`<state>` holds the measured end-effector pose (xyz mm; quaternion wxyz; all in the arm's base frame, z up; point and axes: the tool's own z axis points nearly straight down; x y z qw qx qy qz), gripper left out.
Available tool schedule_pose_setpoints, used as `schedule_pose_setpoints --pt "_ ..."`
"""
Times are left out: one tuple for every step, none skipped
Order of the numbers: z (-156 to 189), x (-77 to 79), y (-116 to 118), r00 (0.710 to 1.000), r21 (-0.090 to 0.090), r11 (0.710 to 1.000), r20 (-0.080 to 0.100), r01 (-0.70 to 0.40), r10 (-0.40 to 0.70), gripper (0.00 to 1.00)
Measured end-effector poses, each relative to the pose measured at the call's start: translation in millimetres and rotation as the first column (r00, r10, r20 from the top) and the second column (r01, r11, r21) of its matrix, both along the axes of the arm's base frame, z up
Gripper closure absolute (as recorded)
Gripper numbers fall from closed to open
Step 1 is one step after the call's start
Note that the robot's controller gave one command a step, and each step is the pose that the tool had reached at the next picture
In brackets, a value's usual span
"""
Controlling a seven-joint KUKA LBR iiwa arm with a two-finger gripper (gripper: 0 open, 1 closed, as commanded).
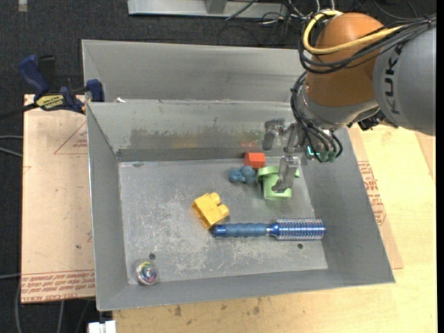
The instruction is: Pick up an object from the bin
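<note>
While the gripper point(284, 180) hangs low over the green block point(268, 184), right rear of the bin point(104, 179) floor, the grasp step seems in hand; spread or pinching cannot be told. Next: secure closure, then lift.

A single camera looks down on the grey metal bin point(173, 255) from above and from the side of its near rim, which runs along the bottom of the frame. Because of the tilt, the far wall shows its broad inner face across the upper middle of the frame. The camera is near enough for the bin to span most of the frame, its floor lying just below centre. The arm point(347, 54) comes in from the upper right, large against the frame's edge.
</note>
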<state>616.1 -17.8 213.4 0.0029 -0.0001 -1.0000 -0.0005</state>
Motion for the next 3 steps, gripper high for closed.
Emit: schedule_pose_setpoints --pt "-136 26.8 -53 0.997 0.000 0.997 0.005 0.082 -0.082 0.00" --pt "-131 28.2 -52 0.997 0.000 0.997 0.010 0.079 -0.079 1.00" --pt "44 24.2 -64 0.999 -0.002 0.999 0.018 0.041 -0.041 1.00"
